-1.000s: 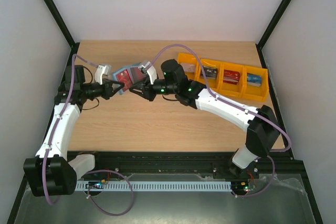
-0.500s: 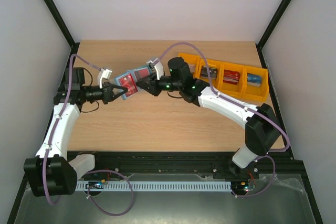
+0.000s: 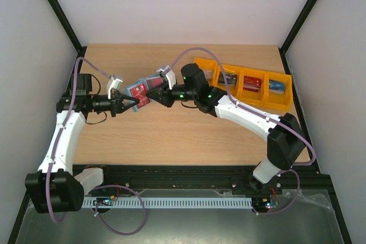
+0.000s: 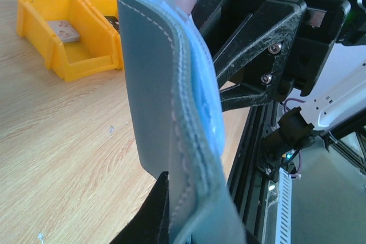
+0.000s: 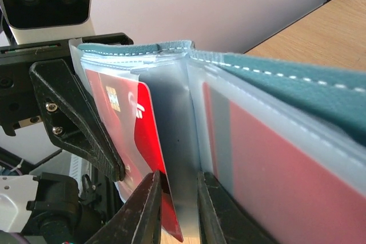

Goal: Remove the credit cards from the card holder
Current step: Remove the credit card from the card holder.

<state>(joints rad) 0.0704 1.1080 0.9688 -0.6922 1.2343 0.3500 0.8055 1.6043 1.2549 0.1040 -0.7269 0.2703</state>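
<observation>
The right hand (image 5: 176,210) is partly open. Its fingers are at the lower corner of a thin red plastic credit card (image 5: 128,135) and the pale translucent pocket leaf (image 5: 174,141) beside it, not yet pinching. Whether the fingers will close on bare card or only on the leaf cannot be told.

The card sits in a teal-blue soft folding card holder (image 5: 274,72). The holder hangs open in the air above the left far part of the pale wooden surface (image 3: 171,135), between the two hands. The left hand (image 3: 127,104) is pressed together on the holder's lower edge from the left side.

The step in hand looks like drawing this red card out. To do it well, the pull should run straight along the pocket, away from the fold, while the left hand braces the holder. If the leaf is caught with the card, the whole holder may drag or twist, so a re-grip on the card alone may be needed.

A second red card (image 5: 269,158) shows behind a clear pocket on the right leaf, not yet taken.

To the right, along the far edge, stands a row of orange plastic bins (image 3: 251,96) with cards already in them, among them a small grey card (image 4: 62,27). The right arm lies just beside the bins, so carrying the card over calls for a lift clear of their walls.
</observation>
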